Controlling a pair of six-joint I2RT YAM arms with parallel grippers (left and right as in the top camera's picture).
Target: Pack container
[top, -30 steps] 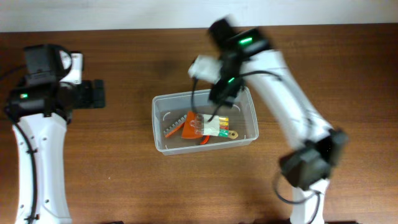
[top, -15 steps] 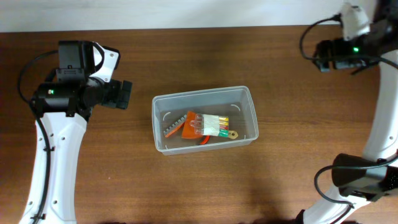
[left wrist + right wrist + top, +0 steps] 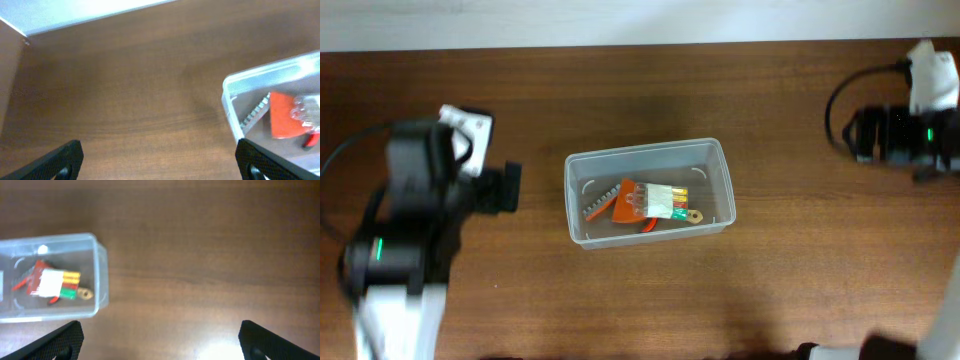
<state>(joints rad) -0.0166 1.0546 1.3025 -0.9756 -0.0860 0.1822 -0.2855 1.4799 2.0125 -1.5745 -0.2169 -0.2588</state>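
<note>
The clear container [image 3: 582, 163] stands at the middle of the table. It holds an orange tool [image 3: 623, 204], a small clear packet of coloured sticks [image 3: 665, 200] and a grey toothed piece [image 3: 598, 199]. My left gripper [image 3: 510, 186] is open and empty, left of the container. My right gripper [image 3: 850, 132] is open and empty, far to the right near the back. The container also shows in the left wrist view [image 3: 231, 95] and in the right wrist view [image 3: 102, 275]. Bare wood lies between the left fingers [image 3: 160, 167] and between the right fingers [image 3: 160, 345].
The brown wooden table [image 3: 640, 300] meets a pale wall [image 3: 620, 20] along its back edge. Both arm bases stand near the front, left and right.
My right arm has left the container, swung to the far right and risen. My left arm has shifted towards the front and is blurred with motion.
</note>
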